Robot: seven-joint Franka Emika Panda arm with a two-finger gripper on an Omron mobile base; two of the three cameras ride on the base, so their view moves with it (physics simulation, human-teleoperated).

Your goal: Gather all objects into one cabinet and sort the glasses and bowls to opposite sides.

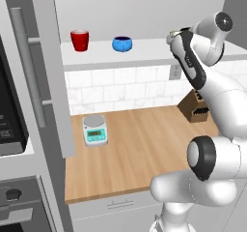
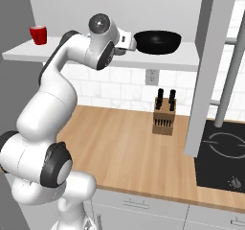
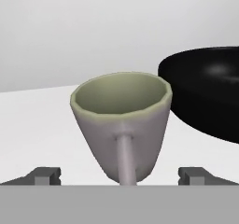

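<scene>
The grey-olive mug (image 3: 122, 120) stands upright on the white shelf (image 3: 37, 125), close in front of my hand, its handle turned toward me. My gripper (image 3: 121, 176) is open, with one fingertip (image 3: 44, 175) on each side of the mug's base and neither touching it. The wide black bowl (image 3: 210, 92) sits just right of the mug, and from the right base it shows as the black bowl (image 2: 158, 41) on the shelf. Further left on the shelf (image 1: 144, 52) stand the red cup (image 1: 79, 40) and the small blue bowl (image 1: 122, 44), well apart from my hand.
The cabinet's grey door (image 1: 50, 66) hangs open at the left with its bar handle (image 1: 29, 66). Another open door (image 2: 210, 71) stands at the right. On the wooden counter (image 1: 140, 149) below are a kitchen scale (image 1: 95, 129) and a knife block (image 2: 164, 114). A cooktop (image 2: 222, 159) lies right.
</scene>
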